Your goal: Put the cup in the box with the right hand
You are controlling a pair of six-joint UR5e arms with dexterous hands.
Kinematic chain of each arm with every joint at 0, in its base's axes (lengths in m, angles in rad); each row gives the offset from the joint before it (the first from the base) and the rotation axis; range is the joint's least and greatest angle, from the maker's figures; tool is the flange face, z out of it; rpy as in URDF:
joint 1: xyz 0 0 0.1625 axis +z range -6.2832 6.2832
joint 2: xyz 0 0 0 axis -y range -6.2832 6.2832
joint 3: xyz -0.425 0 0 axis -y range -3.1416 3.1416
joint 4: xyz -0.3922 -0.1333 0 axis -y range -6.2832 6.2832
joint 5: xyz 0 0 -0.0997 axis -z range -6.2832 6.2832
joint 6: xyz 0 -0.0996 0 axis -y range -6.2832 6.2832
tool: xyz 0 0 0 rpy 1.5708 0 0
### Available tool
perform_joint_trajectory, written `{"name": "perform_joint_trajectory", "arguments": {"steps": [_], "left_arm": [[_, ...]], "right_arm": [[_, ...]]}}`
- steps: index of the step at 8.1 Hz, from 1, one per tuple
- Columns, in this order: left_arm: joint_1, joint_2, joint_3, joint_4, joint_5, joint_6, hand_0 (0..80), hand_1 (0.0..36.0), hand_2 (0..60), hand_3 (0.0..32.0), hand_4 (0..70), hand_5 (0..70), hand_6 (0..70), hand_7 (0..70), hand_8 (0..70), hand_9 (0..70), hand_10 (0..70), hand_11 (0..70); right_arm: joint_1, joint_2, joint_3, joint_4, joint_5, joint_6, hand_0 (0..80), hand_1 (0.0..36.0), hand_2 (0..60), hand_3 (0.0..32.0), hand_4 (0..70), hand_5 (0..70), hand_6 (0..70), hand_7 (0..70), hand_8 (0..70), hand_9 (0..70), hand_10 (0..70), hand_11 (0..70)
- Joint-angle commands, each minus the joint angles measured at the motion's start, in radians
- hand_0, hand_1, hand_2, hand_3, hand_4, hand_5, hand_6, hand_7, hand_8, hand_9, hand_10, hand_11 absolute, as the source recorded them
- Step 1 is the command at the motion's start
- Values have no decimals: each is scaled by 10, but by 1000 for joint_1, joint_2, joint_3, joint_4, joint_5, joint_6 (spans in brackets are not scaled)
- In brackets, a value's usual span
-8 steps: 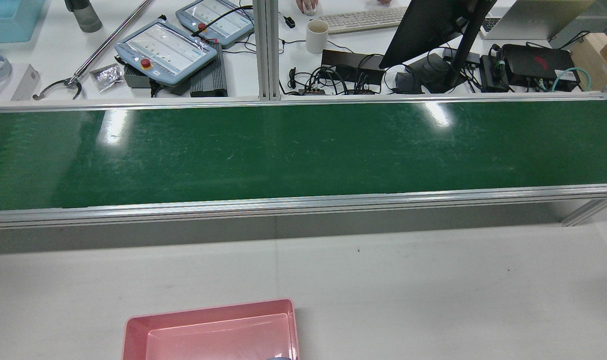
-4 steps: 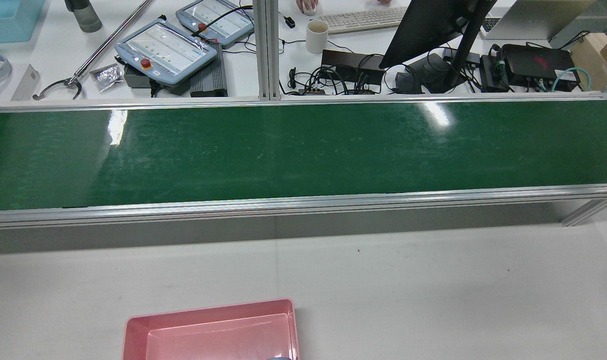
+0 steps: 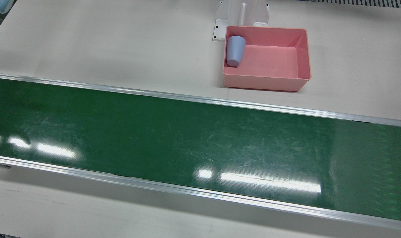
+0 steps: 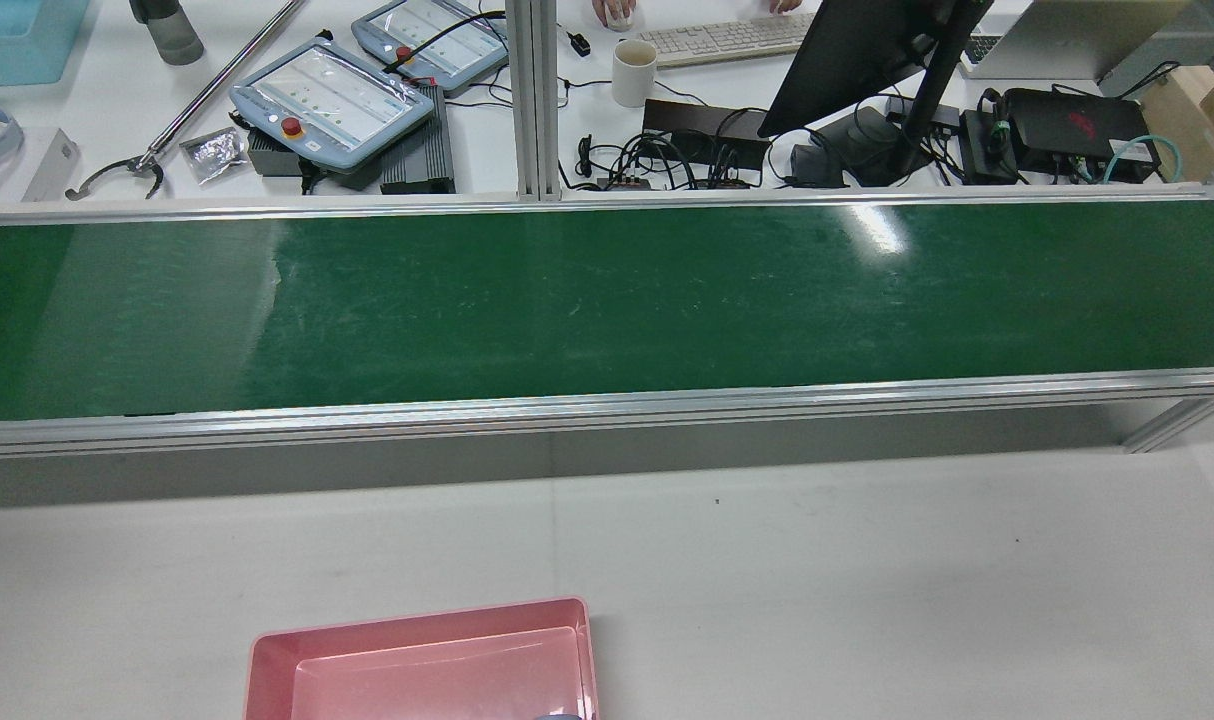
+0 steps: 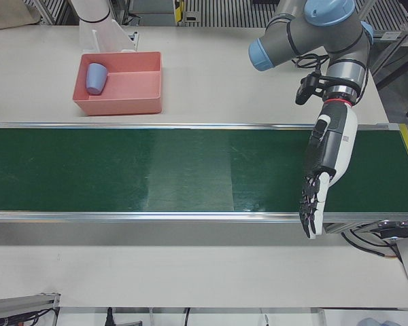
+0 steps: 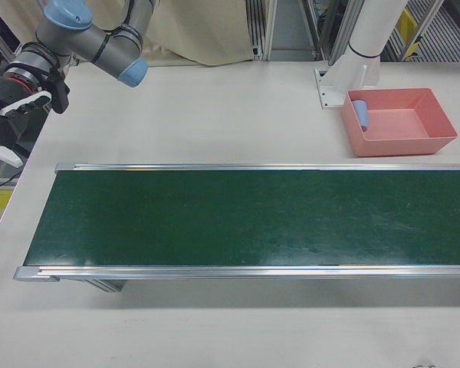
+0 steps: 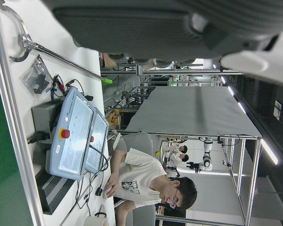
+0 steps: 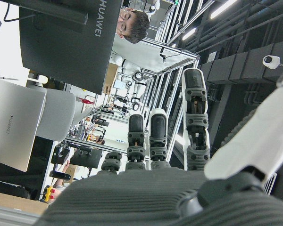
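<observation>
A pale blue cup (image 3: 235,51) lies on its side inside the pink box (image 3: 299,46), against the box's wall; it also shows in the left-front view (image 5: 96,78) and the right-front view (image 6: 360,113). The box (image 4: 267,660) stands on the white table beside the belt. My right hand (image 6: 8,115) is open and empty, held off the far end of the belt, well away from the box. My left hand (image 5: 323,176) is open and empty, fingers pointing out nearly level over the other end of the belt.
The green conveyor belt (image 3: 187,138) runs across the table with nothing on it. A white arm pedestal (image 3: 241,15) stands right behind the box. Past the belt, a desk holds teach pendants (image 4: 332,95), a mug (image 4: 633,72) and a monitor (image 4: 857,55).
One of the reflections on the belt has disappeared. The box and the rest of the rear view stay as they were.
</observation>
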Motion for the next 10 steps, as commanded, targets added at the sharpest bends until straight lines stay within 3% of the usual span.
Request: {"name": "perform_joint_trajectory", "arguments": {"steps": [1, 4, 10], "left_arm": [[-1, 0, -3, -2, 0, -1, 0, 0, 0, 0, 0, 0, 0, 0, 0, 0, 0, 0], [0, 0, -4, 3, 0, 1, 0, 0, 0, 0, 0, 0, 0, 0, 0, 0, 0, 0], [0, -2, -6, 3, 0, 1, 0, 0, 0, 0, 0, 0, 0, 0, 0, 0, 0, 0]], "right_arm": [[26, 1, 5, -1, -2, 0, 381, 0, 42, 0, 651, 5, 134, 610, 151, 288, 56, 74], [32, -4, 8, 0, -2, 13, 383, 0, 44, 0, 659, 5, 135, 620, 152, 291, 55, 72], [27, -8, -4, 0, -2, 22, 391, 0, 23, 0, 598, 10, 133, 603, 158, 284, 50, 65]]}}
